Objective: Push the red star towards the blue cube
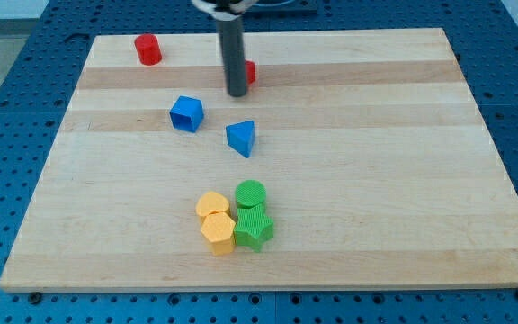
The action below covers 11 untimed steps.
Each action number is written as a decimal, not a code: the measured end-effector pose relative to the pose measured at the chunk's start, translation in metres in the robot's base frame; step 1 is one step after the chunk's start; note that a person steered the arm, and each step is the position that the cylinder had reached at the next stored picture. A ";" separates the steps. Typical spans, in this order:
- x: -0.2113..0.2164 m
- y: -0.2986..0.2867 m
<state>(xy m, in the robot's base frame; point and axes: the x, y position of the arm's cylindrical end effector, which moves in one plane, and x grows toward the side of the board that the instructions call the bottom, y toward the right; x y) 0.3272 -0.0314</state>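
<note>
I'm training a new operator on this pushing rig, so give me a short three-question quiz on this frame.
1. True or false: my tip touches the blue cube.
2. Which block is mostly hidden behind the rod? A) the red block B) the red cylinder C) the blue triangular block
3. Fill in: the two yellow blocks and two green blocks cluster near the view's ____.

Key: 1 false, a gap separates them; 2 A; 3 bottom.
</note>
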 end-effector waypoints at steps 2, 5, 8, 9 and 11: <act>-0.010 0.030; -0.052 -0.016; -0.048 -0.025; -0.048 -0.027; -0.048 -0.031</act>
<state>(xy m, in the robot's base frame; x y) 0.2796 -0.0628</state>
